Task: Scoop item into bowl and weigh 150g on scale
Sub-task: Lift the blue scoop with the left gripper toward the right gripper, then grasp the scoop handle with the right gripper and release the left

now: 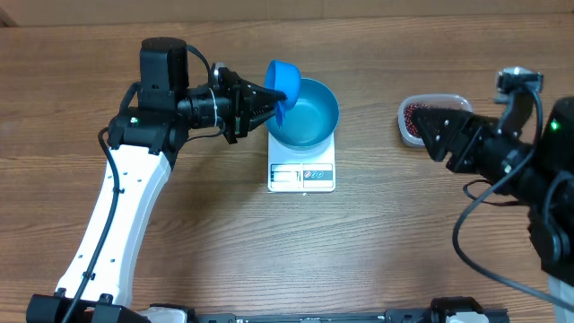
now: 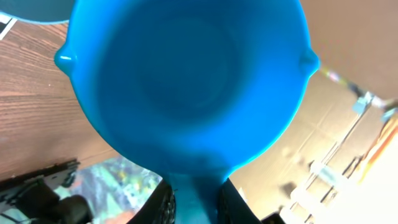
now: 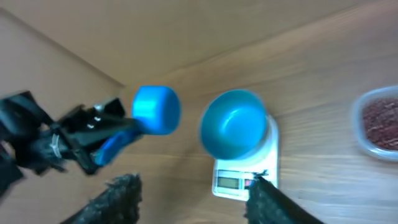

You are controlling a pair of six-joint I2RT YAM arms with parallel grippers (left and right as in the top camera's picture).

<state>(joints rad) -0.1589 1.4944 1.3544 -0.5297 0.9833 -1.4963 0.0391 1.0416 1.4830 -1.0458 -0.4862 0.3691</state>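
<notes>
The bright blue bowl [image 1: 309,115] sits on the white scale [image 1: 301,176], and its inside shows only blue. My left gripper [image 1: 267,97] is shut on the handle of a small blue scoop [image 1: 285,81], which hangs tilted over the bowl's left rim. In the left wrist view the scoop [image 2: 186,81] fills the frame with nothing in it, its handle pinched between the fingers [image 2: 158,208]. The dark red-brown beans [image 1: 421,115] lie in a clear tub. My right gripper [image 1: 429,139] hovers just in front of the tub, open, with nothing between its jaws. The right wrist view shows the bowl [image 3: 233,124], the scale [image 3: 239,180] and the beans [image 3: 380,121].
The clear plastic tub [image 1: 455,100] stands right of the scale, partly hidden by the right arm. The left arm's white link [image 1: 121,206] runs diagonally across the table's left half. Bare wooden tabletop [image 1: 377,251] lies in front of the scale.
</notes>
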